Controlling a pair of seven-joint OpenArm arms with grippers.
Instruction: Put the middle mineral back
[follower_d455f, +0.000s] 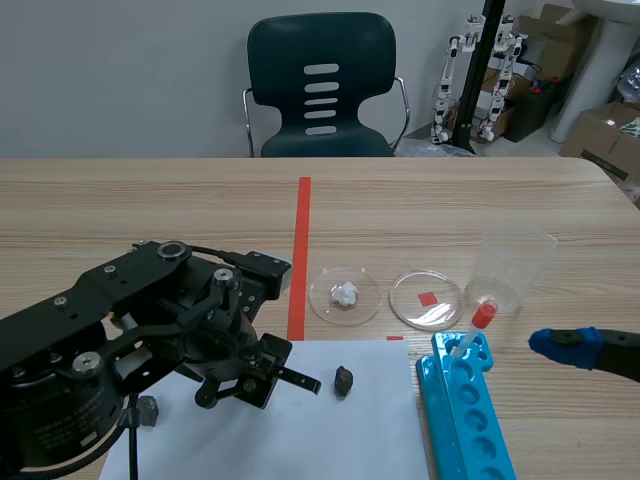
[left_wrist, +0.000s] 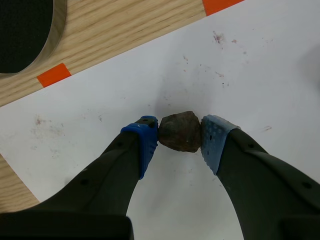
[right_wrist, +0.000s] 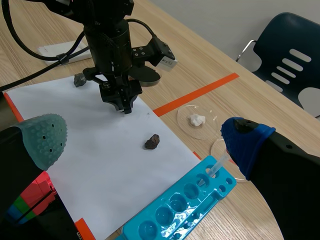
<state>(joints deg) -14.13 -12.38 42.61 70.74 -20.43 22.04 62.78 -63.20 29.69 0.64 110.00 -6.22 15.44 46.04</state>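
Right gripper (right_wrist: 143, 131), fingers spread wide, to the right of white paper (right_wrist: 100, 165). A dark mineral (right_wrist: 153, 142) lies on the paper, between the left gripper (right_wrist: 122, 106) and a blue tray (right_wrist: 180, 210).

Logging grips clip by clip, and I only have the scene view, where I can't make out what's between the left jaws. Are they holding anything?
Observer: Yes. The left wrist view shows the left jaws shut on a brown mineral, pressed between their pads.
Operator: And the right jaws? I see just one blue tip.
Observer: Open. The right wrist view shows their blue pad and grey-green pad far apart, gripping nothing.
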